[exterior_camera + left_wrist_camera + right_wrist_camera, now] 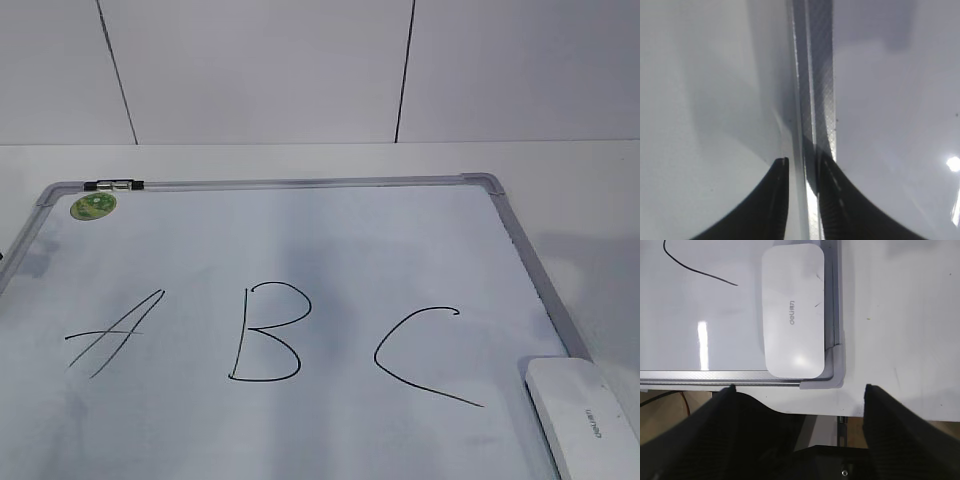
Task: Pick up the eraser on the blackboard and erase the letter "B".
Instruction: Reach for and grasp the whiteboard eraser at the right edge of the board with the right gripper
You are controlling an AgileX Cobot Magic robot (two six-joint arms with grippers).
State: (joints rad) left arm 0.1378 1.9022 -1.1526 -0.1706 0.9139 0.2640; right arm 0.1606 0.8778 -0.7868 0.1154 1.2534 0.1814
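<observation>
In the blackboard's point(330, 250) near right corner, the eraser point(793, 310) is lying flat — just ahead of the right end effector point(800, 390), which is hovering wide open, empty. The left end effector point(802, 170) is sitting nearly closed over the frame, gripping nothing.

Only a tiny dark tip of the robot's left gripper shows in the exterior view, at the left edge; the wrist views carry larger parts of the robot.

In the left wrist view, the left gripper point(802, 200) appears as two black, matte fingers point(765, 205) that broaden toward the bottom edge with curved, flaring outlines and taper to narrow tips. Faint pale dashes run along their inner edges.

In the right wrist view, the right gripper point(800, 390) shows two black fingers point(725, 415) of the same dark, finely textured plastic, wide and wedge-shaped, sloping outward. Between their bases sits a black housing with a small round screw (silver-grey) near the bottom edge.
</observation>
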